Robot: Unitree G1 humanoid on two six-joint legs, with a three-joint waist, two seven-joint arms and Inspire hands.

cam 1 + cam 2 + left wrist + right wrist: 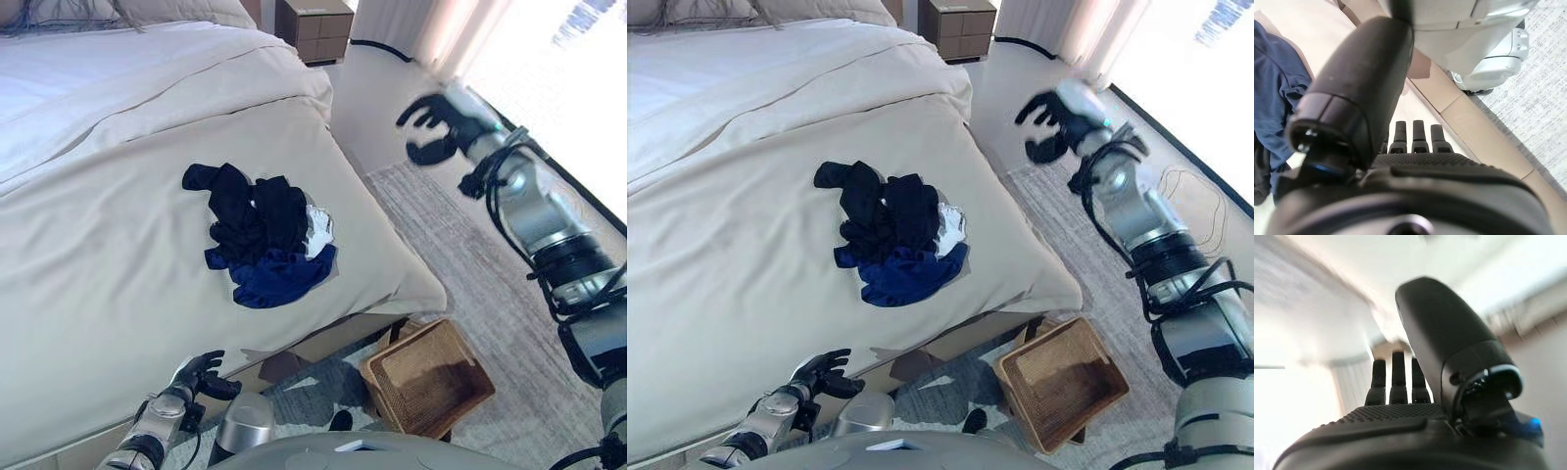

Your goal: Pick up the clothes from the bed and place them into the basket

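My left robot hand (pixel 201 373) hangs low at the near edge of the wide bed with the cream cover (pixel 108 255), its fingers relaxed and apart, gripping nothing. Also at the bed's near side, just off its near corner, the square brown woven basket (pixel 428 378) stands on the pale grey rug (pixel 490 284) with nothing inside that I can see. On the bed, toward its right side and well in from the near edge, lies the heap of clothes (pixel 263 233): a dark blue garment (pixel 279 277) nearest me, black pieces bunched beyond it, and a bit of white cloth (pixel 317 228) showing at the heap's right edge. No hand touches the heap. My right robot hand (pixel 1050 122) is raised in the air off the bed's right side, farther away than the heap, fingers loosely spread and empty. Past the bed's far corner stands a brown wooden nightstand (pixel 315 27).
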